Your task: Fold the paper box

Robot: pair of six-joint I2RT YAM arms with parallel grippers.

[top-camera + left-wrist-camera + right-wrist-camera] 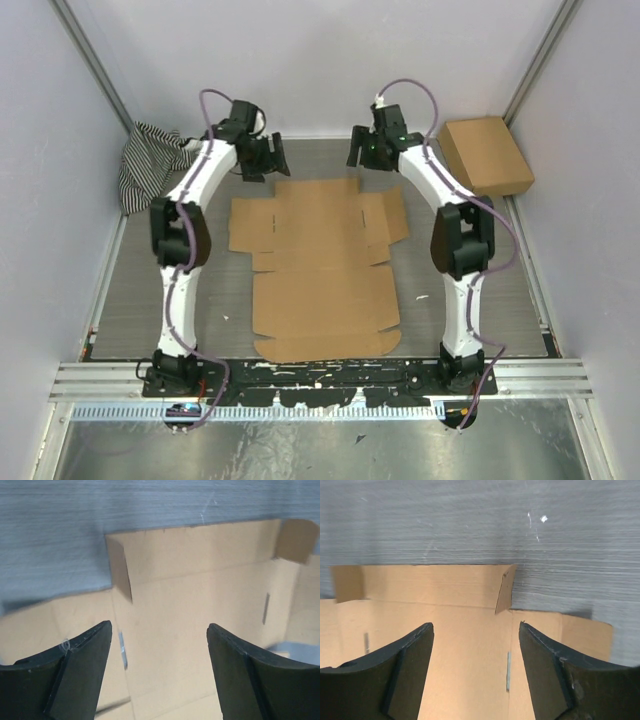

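We see the paper box lying as a flat die-cut sheet mid-table. Our left gripper and right gripper hover at its far edge, fingers spread wide. A smaller cardboard box sits at the far right corner.

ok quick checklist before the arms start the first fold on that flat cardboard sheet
1. paper box lying flat and unfolded on the table: ok
2. left fingers open, nothing between them: ok
3. right fingers open, nothing between them: ok
4. both arms reaching the sheet's far edge: ok
5. far corner tabs lying flat: not ok, they stand up
6. second cardboard box and striped cloth off the sheet: ok
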